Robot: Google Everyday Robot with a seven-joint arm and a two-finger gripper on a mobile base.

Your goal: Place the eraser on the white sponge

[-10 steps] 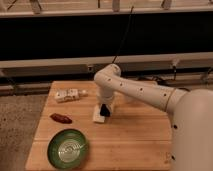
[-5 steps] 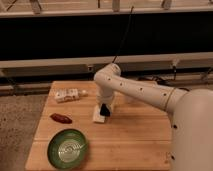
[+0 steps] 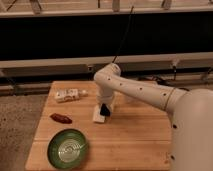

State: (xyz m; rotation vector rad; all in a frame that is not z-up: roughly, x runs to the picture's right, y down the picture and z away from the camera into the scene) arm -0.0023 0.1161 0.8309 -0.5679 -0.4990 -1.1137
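Note:
The white sponge (image 3: 99,115) is a small plain white block lying near the middle of the wooden table (image 3: 135,140). My gripper (image 3: 105,108) hangs from the white arm directly over the sponge's right side, a little above its top. The dark shape at the gripper tip is its own black fingers, seen against the sponge's upper right edge. I cannot tell whether the eraser is resting on the sponge or still held.
A whitish, tan-marked elongated packet (image 3: 68,95) lies at the table's back left. A dark red oblong object (image 3: 61,118) lies on the left. A green round dish (image 3: 67,148) sits at the front left. A dark wall and rail run behind the table.

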